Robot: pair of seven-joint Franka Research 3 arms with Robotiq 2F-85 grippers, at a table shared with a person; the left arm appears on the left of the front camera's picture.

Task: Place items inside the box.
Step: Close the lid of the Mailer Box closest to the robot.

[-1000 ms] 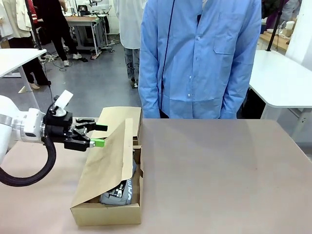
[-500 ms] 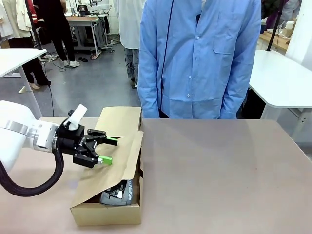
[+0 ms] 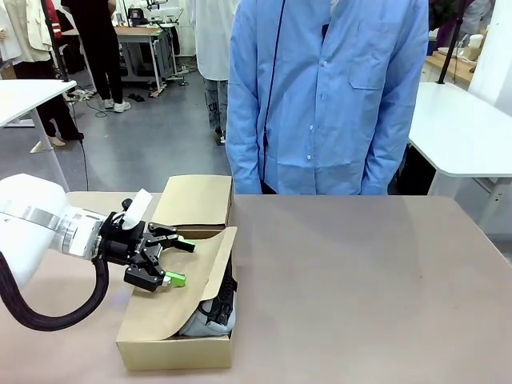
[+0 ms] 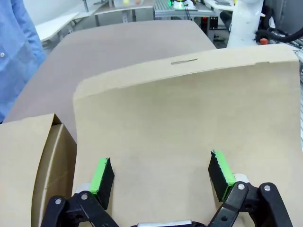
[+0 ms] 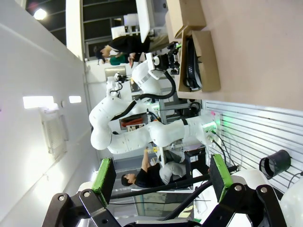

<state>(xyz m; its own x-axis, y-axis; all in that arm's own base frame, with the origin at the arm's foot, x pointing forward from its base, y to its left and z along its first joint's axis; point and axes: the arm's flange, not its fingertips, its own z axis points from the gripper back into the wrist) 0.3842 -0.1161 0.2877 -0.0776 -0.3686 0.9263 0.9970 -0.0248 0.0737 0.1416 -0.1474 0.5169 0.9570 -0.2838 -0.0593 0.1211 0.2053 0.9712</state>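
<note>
The cardboard box (image 3: 172,352) stands on the table's left side. Its long side flap (image 3: 180,296) leans low over the opening. My left gripper (image 3: 182,262) is open, with its lower green fingertip (image 3: 177,279) against that flap. In the left wrist view the flap (image 4: 189,118) spreads just beyond the open left gripper (image 4: 161,175), with nothing between the fingers. Some items, grey and black (image 3: 214,314), show under the flap at the box's near right corner. My right gripper (image 5: 161,176) is open and holds nothing. It sees the box (image 5: 207,61) far off, with dark items (image 5: 190,61) in it.
Behind the box's open part, a closed box-like section lies towards a person in a blue shirt (image 3: 320,96) standing at the far edge. The brown table (image 3: 360,288) stretches bare to the right of the box. White tables stand farther off on both sides.
My left gripper moved right and down, and the side flap went from leaning over the box to leaning lower. The person has stayed in place.
</note>
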